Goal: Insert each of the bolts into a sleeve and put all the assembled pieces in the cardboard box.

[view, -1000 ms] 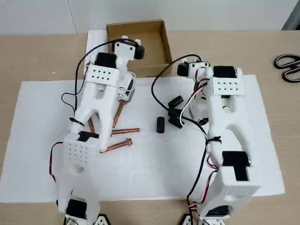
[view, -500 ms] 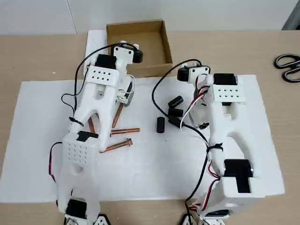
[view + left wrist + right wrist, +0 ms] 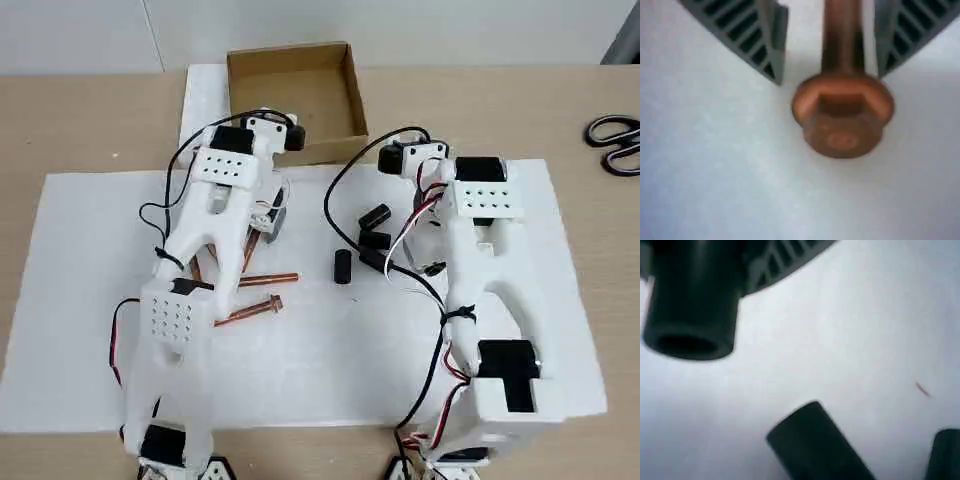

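Left gripper (image 3: 830, 72) released, fingers astride shank of bolt (image 3: 842, 115) lying on white sheet (image 3: 330, 350), near box (image 3: 352, 90). Right gripper (image 3: 735, 275) clenched on sleeve (image 3: 690, 305), lifted over sheet; loose sleeves (image 3: 375, 214) and spare bolts (image 3: 267, 280) lie between arms.

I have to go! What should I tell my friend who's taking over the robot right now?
Left tool open, straddling a bolt lying on the paper.
Right tool: a sleeve right against it, grip unclear.
Loose bolts and sleeves lie on the paper; cardboard box beyond them.
Done: no visible bolt sleeved.
Left: sleeve every bolt, box them all.
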`<move>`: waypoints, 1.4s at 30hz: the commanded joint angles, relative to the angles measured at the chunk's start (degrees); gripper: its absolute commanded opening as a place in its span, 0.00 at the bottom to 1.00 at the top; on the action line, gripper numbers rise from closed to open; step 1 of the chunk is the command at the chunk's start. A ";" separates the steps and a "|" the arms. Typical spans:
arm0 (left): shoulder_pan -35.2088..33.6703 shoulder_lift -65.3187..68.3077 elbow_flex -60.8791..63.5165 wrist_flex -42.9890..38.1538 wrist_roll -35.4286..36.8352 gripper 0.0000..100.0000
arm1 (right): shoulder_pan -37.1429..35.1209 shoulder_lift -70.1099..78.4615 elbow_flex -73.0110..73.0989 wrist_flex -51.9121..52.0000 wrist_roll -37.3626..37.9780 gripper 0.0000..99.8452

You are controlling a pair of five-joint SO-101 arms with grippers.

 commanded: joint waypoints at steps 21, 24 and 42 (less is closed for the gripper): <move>-0.26 3.78 -4.18 -2.99 0.44 0.04 | 0.48 -3.30 -0.18 -0.13 -0.62 0.01; -0.35 5.01 -4.18 -2.99 0.53 0.03 | 0.48 -3.38 -0.18 -0.04 -0.62 0.01; -0.35 4.75 -17.54 1.32 0.35 0.00 | 0.13 -5.76 -1.85 3.56 -0.53 0.01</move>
